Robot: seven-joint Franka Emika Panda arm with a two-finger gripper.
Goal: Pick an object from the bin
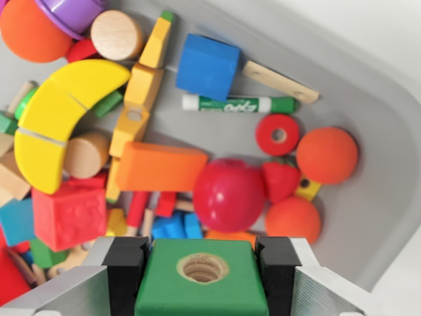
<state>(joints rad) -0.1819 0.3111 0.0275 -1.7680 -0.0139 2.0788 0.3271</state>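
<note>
Filling nearly the whole wrist view, the grey bin (381, 197) curves round a heap of toys, its rim running down the wrist view's right. Next in size, the hand (201, 276) sits at the bottom edge, its two black fingers (125, 270) pressed against either side of a green block (201, 280) with a round hole in its top; the block is clamped between them and appears to sit above the pile, though how far clear of it cannot be told. A yellow banana-shaped piece (56, 118), cut into segments, arcs across the wrist view's left, above a red textured cube (69, 214). An orange rectangular block (161, 166) lies at the centre, touching a shiny red apple (229, 194) just beside it. A blue cube (207, 66) rests near the top, with a green-capped marker (237, 104) below it and a plain wooden stick (279, 81) to its right. An orange ball (327, 155) sits against the bin's wall, a second orange ball (294, 219) below it, a small red strawberry (281, 179) between the apple and those balls. A red ring (277, 134) lies just above the strawberry, beside the upper ball.
</note>
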